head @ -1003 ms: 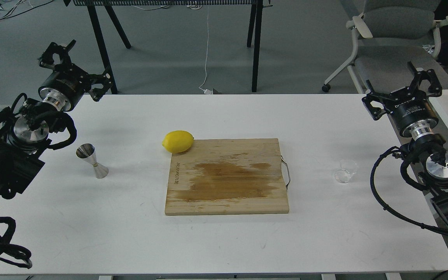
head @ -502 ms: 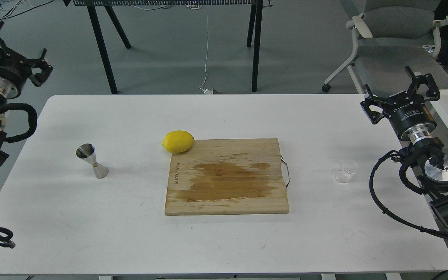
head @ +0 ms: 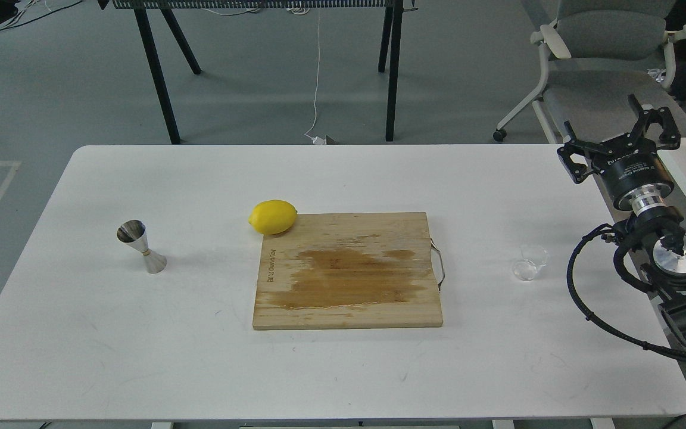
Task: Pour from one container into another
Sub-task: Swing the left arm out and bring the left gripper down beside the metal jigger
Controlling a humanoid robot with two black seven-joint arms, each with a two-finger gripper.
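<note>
The small clear cup (head: 529, 263) stands on the white table (head: 331, 369) at the right, a short way right of the cutting board. The steel hourglass jigger (head: 140, 246) stands upright far off at the table's left side. My right gripper (head: 617, 136) hovers over the table's right edge, above and to the right of the cup, open with nothing between its fingers. My left arm and its gripper are out of view.
A wooden cutting board (head: 348, 269) with a wet stain lies in the middle, a metal handle on its right side. A yellow lemon (head: 273, 216) rests at the board's far left corner. A grey office chair (head: 608, 65) stands behind the table at the right.
My left arm has pulled back to the left and out of view. The right gripper has shifted slightly. The cup, jigger, lemon and board have stayed put.
</note>
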